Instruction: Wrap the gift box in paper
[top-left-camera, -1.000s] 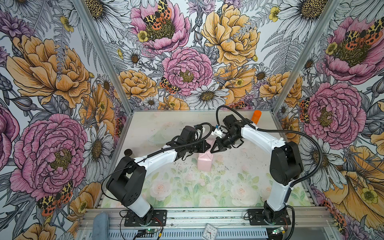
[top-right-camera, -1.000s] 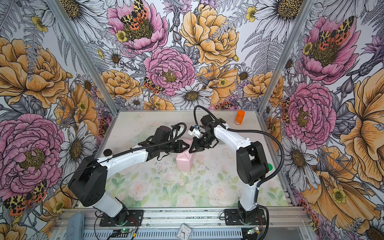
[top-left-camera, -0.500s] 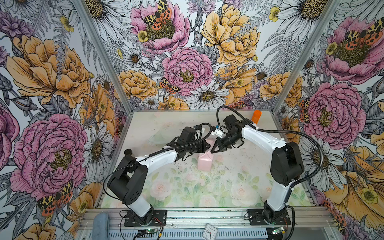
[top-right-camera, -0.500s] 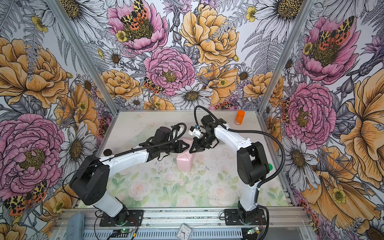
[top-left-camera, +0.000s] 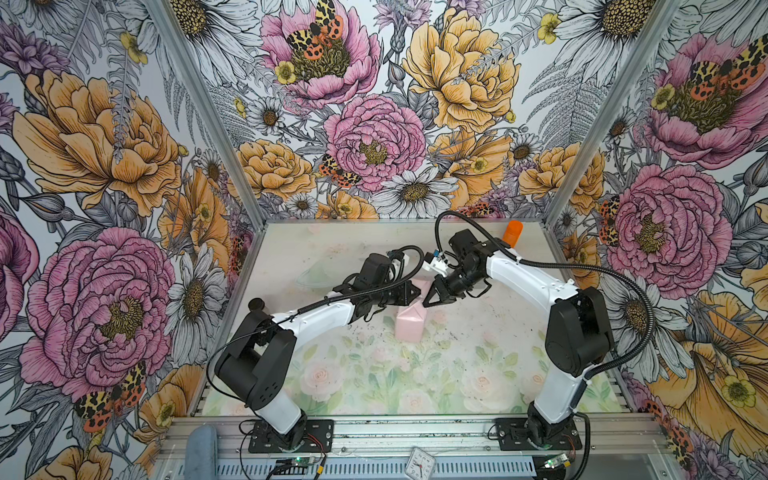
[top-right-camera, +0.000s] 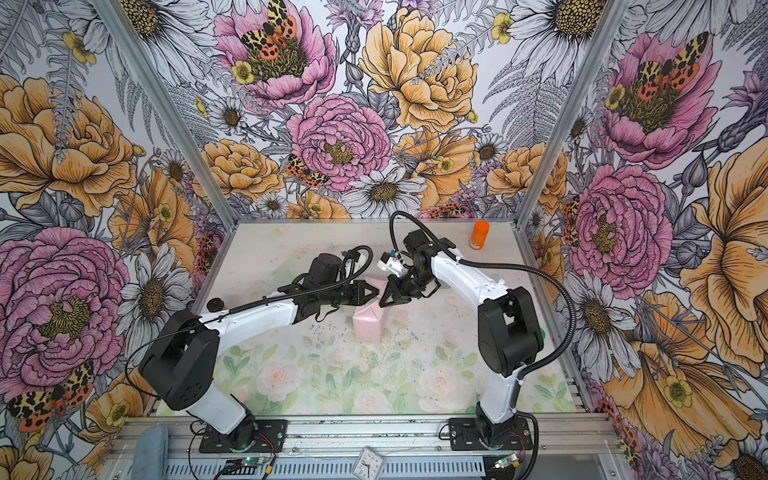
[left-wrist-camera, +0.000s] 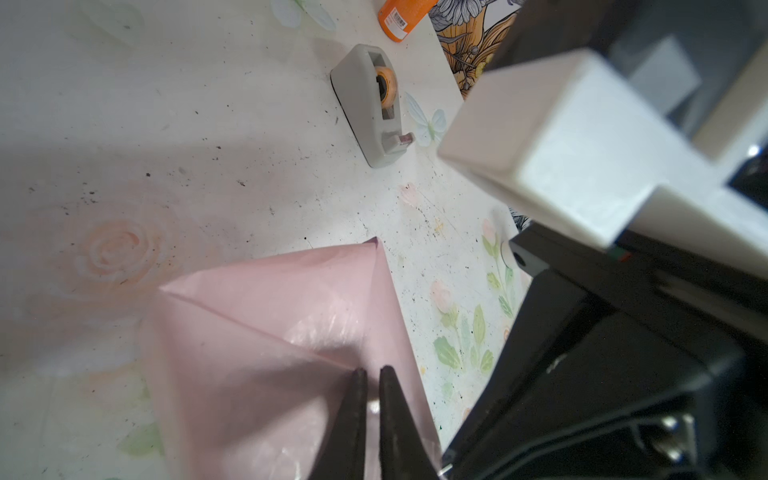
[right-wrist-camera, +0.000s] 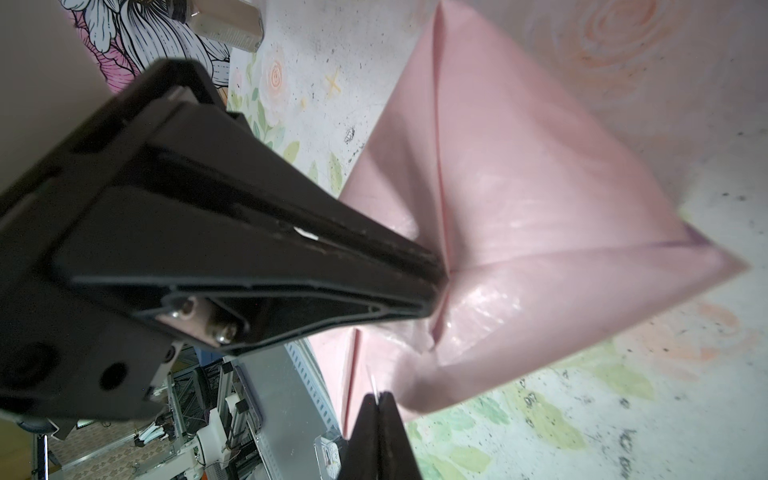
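Both top views: the glossy pale-pink paper (top-left-camera: 409, 328) (top-right-camera: 369, 326) stands folded into a box-shaped parcel near the middle of the pale floral-printed tabletop (top-left-camera: 332, 374). The gift box is hidden under it. The 2 arms meet over the parcel's far end. The left gripper (top-left-camera: 417, 292) (top-right-camera: 376, 293) and the right gripper (top-left-camera: 425, 301) (top-right-camera: 382, 304) point toward each other, tips close together, and their jaws cannot be read at this range. An orange cylindrical bottle (top-left-camera: 513, 232) stands at the far right corner of the table, well apart from the parcel. Left wrist view: the left gripper (left-wrist-camera: 370, 372) has its 2 black fingers (left-wrist-camera: 353, 415) drawn almost together with only a thin slit between them. The tips rest on the paper (left-wrist-camera: 270, 332) where 2 creases meet. Nothing is seen clamped, so it reads as closed and pressing. A grey plastic tape dispenser (left-wrist-camera: 372, 108) with an orange roll lies on the table beyond the parcel, and the orange bottle (left-wrist-camera: 405, 16) lies past it. Right wrist view: the left gripper (right-wrist-camera: 438, 274) is closed, and the paper (right-wrist-camera: 540, 187) dimples beside its tip. The right gripper (right-wrist-camera: 378, 399) has its jaws together at the parcel's edge, and contact cannot be confirmed. A thin pale sliver shows at its tips and cannot be identified. A lilac edge shows at 1 folded corner.
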